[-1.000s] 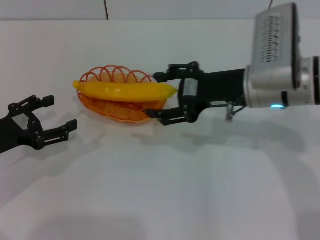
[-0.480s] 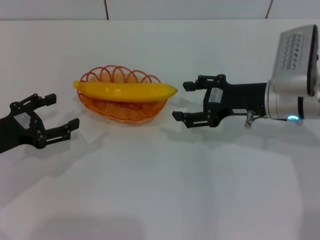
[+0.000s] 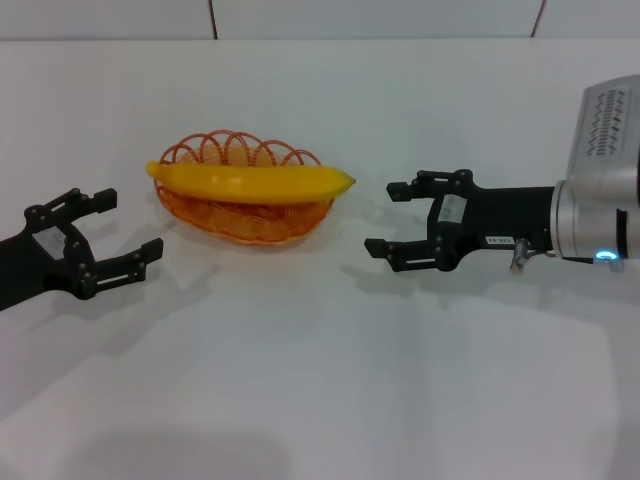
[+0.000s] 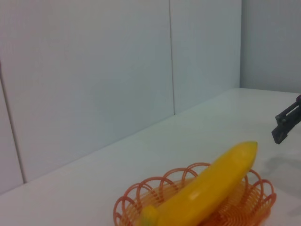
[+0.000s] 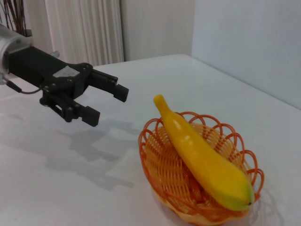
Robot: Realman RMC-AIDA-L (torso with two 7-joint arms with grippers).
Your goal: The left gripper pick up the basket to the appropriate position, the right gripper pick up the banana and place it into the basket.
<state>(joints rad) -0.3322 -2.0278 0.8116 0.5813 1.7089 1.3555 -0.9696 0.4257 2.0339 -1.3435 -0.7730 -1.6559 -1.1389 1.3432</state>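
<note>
Head view, banana: lies lengthwise across the basket, both ends resting over the rim.
Head view, basket: stands on the table, between the two grippers.
Head view, right gripper: jaws apart and empty, just off the table, near the banana's tip but not touching it.
Head view, left gripper: jaws apart and empty, near the basket's other end, apart from it.
Left wrist view, banana: sits in the basket; the dark finger ends at the picture's edge belong to the right gripper.
Right wrist view, banana: bedded in the basket, pointed end past the rim; the left gripper shows beyond with fingers spread, holding nothing.
Step in hand: placement appears complete; both grippers stand free of the load.
Next move: judged to be a near standstill of both arms. It calls for keeping the fingers clear of the wire rim and the overhanging banana ends, so the basket is not nudged.
</note>
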